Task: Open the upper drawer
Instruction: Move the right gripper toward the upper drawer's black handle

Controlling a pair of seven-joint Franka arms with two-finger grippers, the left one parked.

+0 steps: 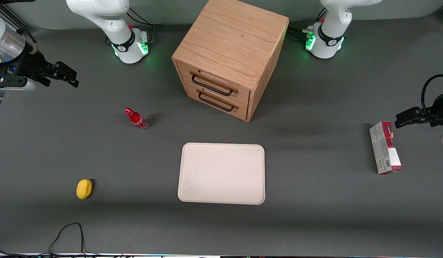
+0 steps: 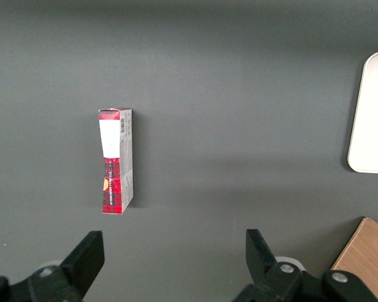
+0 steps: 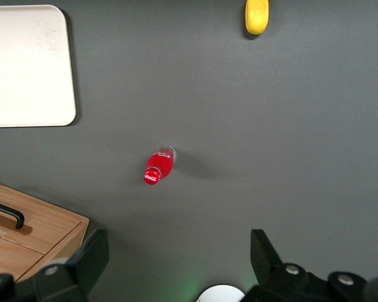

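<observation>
The oak cabinet point(image 1: 230, 43) stands at the middle of the table, farther from the front camera than the tray. Its upper drawer point(image 1: 221, 79) is shut, its black wire handle point(image 1: 211, 84) flush against the light wood front. The lower drawer point(image 1: 221, 101) under it is shut too. My gripper point(image 1: 69, 77) hangs open and empty above the table toward the working arm's end, well apart from the cabinet. In the right wrist view the gripper point(image 3: 178, 251) shows its two fingers wide apart over bare grey mat, with a corner of the cabinet point(image 3: 44, 229) beside it.
A red bottle point(image 1: 136, 119) point(image 3: 159, 166) stands between my gripper and the cabinet. A cream tray point(image 1: 221, 173) point(image 3: 25, 66) lies in front of the cabinet. A yellow lemon point(image 1: 84, 188) point(image 3: 257, 16) sits nearer the front camera. A red-and-white box point(image 1: 385, 147) point(image 2: 115, 161) lies toward the parked arm's end.
</observation>
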